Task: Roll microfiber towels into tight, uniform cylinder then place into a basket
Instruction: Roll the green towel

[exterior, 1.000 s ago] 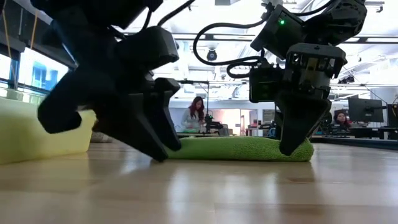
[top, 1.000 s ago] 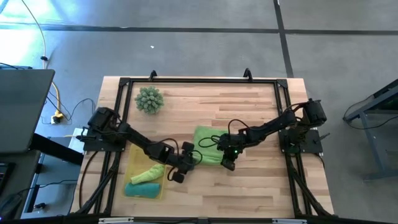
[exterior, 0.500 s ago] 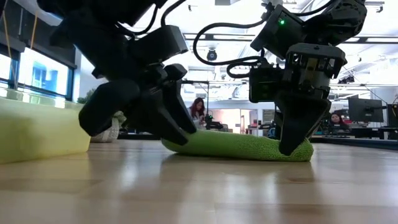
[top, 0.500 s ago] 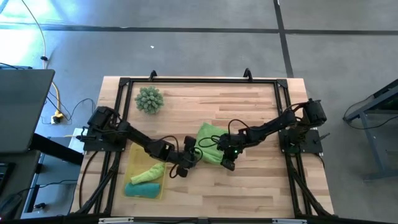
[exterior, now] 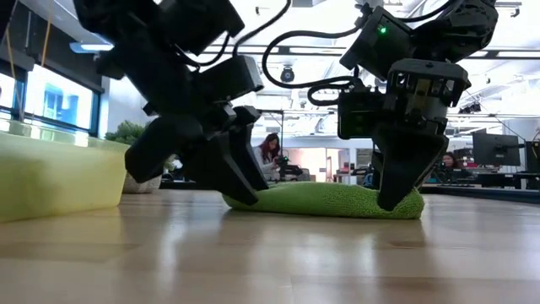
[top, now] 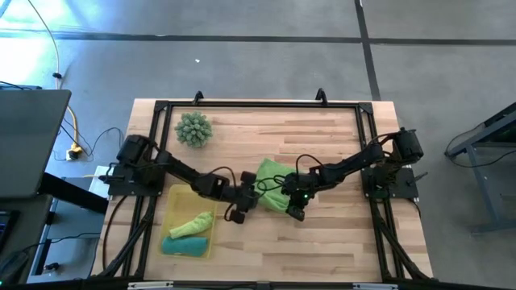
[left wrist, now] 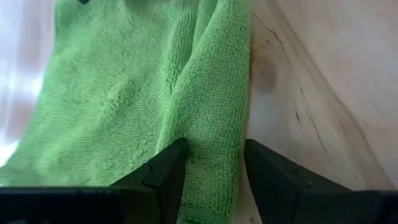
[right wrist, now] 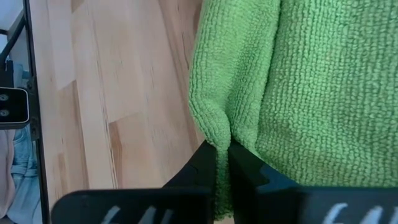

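A lime green microfiber towel (top: 272, 184) lies bunched on the middle of the wooden table, with a thick folded edge (left wrist: 211, 93) along one side. My left gripper (top: 252, 198) stands open at the towel's left end, its fingers (left wrist: 166, 174) on either side of that fold. My right gripper (top: 291, 210) is shut on the towel's near right end. The yellow basket (top: 172, 211) sits at the near left. It holds a rolled lime towel (top: 192, 223) and a teal towel (top: 184, 246). My left gripper (left wrist: 214, 180) comes slanting down from the table's left, with the towel's folded edge (left wrist: 214, 146) filling the gap between its open fingers. Whether the fingers touch the cloth, I cannot tell. My right gripper (right wrist: 222, 149) pinches a puckered fold at the towel's edge (right wrist: 214, 132) between its two fingers. It comes slanting down from the table's right, with its fingertips (exterior: 395, 199) low at the table top. The towel lies on the table, humped and slack.
A spiky pale-green ball (top: 193, 129) sits at the far left of the table. A black frame (top: 258, 104) runs round the table's edges. Bare wood stretches along the near side and the far right. People sit in the room beyond the table.
My left gripper has gone from beside the basket toward the table's right, up to the towel's left end, and has come astride its folded edge. The towel's left side has bunched inward, and its outline is narrower and more slanted than before.
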Tool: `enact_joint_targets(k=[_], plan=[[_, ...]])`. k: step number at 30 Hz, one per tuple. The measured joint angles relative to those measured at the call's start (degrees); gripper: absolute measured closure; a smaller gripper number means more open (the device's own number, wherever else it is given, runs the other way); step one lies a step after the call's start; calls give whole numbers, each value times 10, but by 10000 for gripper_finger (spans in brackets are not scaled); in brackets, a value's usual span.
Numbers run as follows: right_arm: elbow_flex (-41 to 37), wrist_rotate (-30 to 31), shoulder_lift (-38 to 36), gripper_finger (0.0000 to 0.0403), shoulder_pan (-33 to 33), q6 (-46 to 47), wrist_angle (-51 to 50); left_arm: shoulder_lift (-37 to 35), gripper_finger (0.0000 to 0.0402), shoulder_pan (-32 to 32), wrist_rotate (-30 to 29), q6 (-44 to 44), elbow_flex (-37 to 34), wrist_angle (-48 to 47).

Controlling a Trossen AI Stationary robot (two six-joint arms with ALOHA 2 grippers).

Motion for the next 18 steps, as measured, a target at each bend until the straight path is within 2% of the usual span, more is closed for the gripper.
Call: enact_joint_targets(k=[6,9,13,18], plan=[[0,0,0,395,0,-18,0,0,273,25,44,-36,0,-7],[0,2,0,388,0,-23,3,0,291,41,84,-72,0,-31],[0,-3,0,368,0,-36,2,-3,329,55,135,-138,3,-60],[-1,-45,-16,341,-1,-35,-5,-3,383,66,217,-219,3,-71]])
